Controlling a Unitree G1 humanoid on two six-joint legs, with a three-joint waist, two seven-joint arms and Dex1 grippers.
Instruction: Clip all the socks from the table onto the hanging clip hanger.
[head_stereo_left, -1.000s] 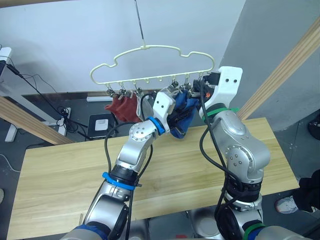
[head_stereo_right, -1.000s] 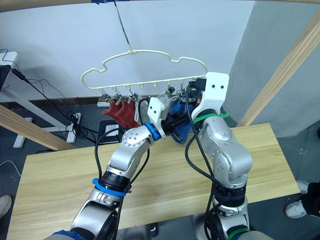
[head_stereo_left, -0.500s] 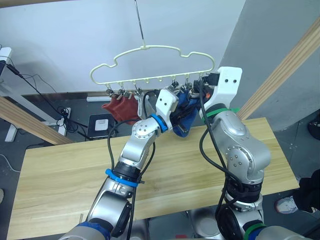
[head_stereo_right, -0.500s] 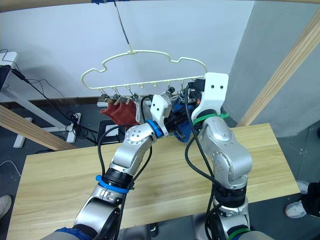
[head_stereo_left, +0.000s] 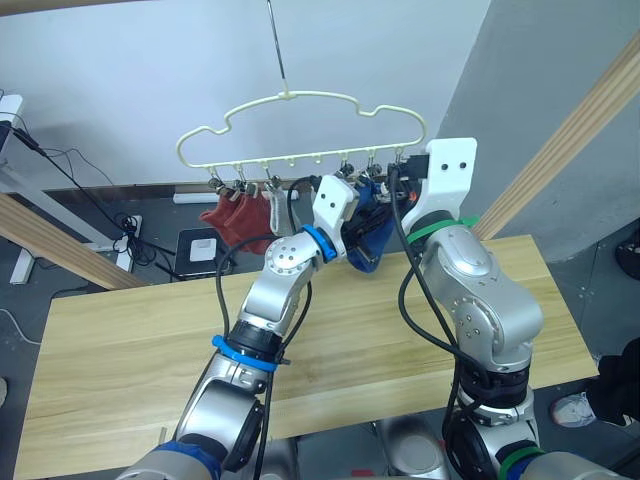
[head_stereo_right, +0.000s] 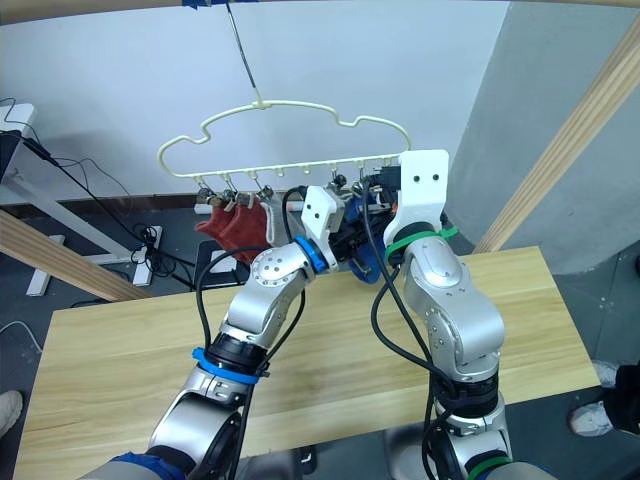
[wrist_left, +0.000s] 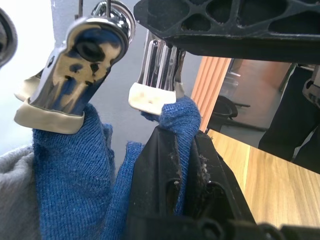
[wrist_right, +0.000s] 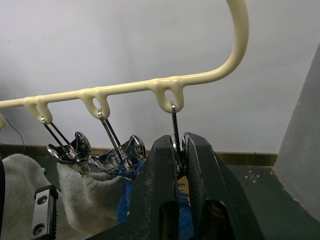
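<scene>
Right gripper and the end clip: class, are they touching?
Touching. Right wrist view shows the right gripper with jaws pinched on the end clip of the clip hanger.

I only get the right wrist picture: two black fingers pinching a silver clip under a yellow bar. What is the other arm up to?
Observer: The left gripper is shut on a blue sock and holds its edge up against the pad of that same clip, the one the right gripper is squeezing.
Operator: Is that the only blue one?
Observer: No, a second blue sock hangs from the neighbouring clip.
Operator: Anything at the far end of the bar?
Observer: Two rust red socks hang from the clips at the robot's left end of the clip hanger.
</scene>
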